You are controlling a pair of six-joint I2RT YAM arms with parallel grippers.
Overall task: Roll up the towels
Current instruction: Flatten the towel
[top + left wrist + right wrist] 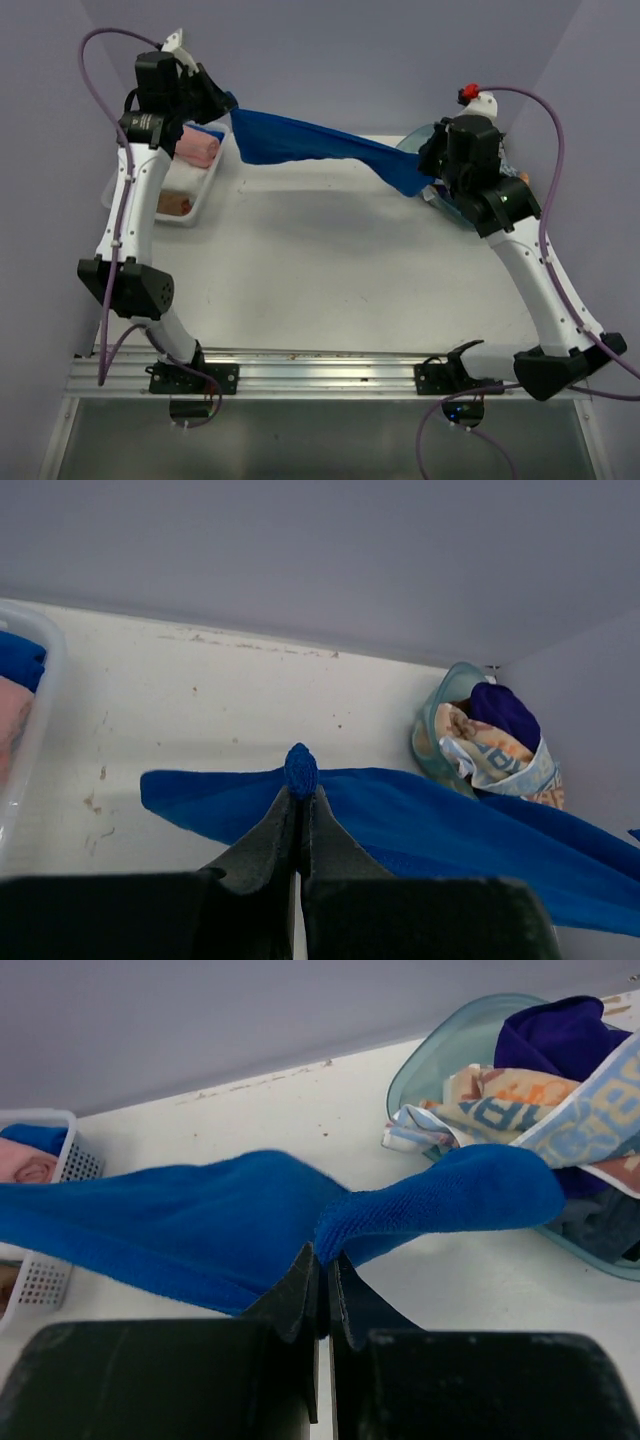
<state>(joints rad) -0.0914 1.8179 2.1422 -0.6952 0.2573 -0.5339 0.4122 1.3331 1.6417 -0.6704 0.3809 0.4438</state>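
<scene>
Robot lab cell. Plain lilac walls (330, 60) are closing in a white table (330, 270) on three sides. Scuffs and stains are showing on the tabletop. Two white arms, left arm (122, 215) and right arm (540, 285), are sitting bolted to an aluminium rail (320, 365) at the near edge, purple cables (101, 350) looping off them. Props only: a basket (208, 190), a tub (440, 1050) holding towels (520, 1100), a blue towel (300, 140) hanging between the arms.
</scene>
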